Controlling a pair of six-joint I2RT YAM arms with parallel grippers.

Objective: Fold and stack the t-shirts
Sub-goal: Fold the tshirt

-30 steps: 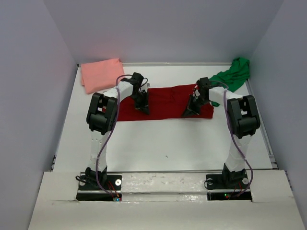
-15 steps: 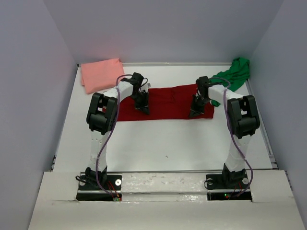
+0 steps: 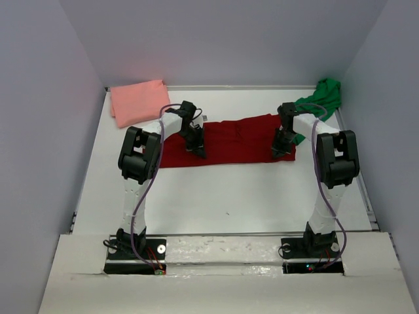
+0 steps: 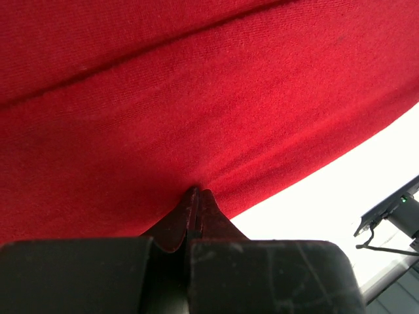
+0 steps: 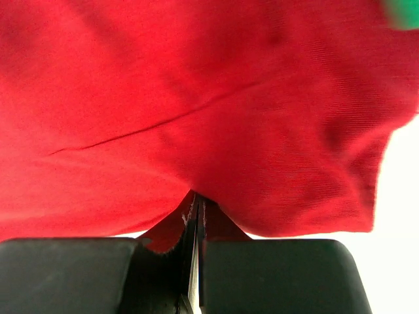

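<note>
The dark red t-shirt point(image 3: 236, 140) lies as a long flat band across the middle of the white table point(image 3: 229, 190). My left gripper point(image 3: 196, 150) is shut on its near edge toward the left end; in the left wrist view the closed tips point(image 4: 196, 191) pinch the red cloth point(image 4: 196, 98). My right gripper point(image 3: 280, 152) is shut on the near edge at the right end, tips point(image 5: 196, 195) sliding over the cloth point(image 5: 196, 98). The salmon pink t-shirt point(image 3: 137, 101) lies at the back left. The green t-shirt point(image 3: 321, 98) is bunched at the back right.
Grey walls close the table in at the back and on both sides. A corner of the green cloth point(image 5: 402, 13) shows just past the red shirt's right end. Bare white table lies between the red shirt and the arm bases.
My right gripper has moved right and slightly back along the shirt, and the shirt's right end has stretched outward with it. The left gripper has stayed almost in place.
</note>
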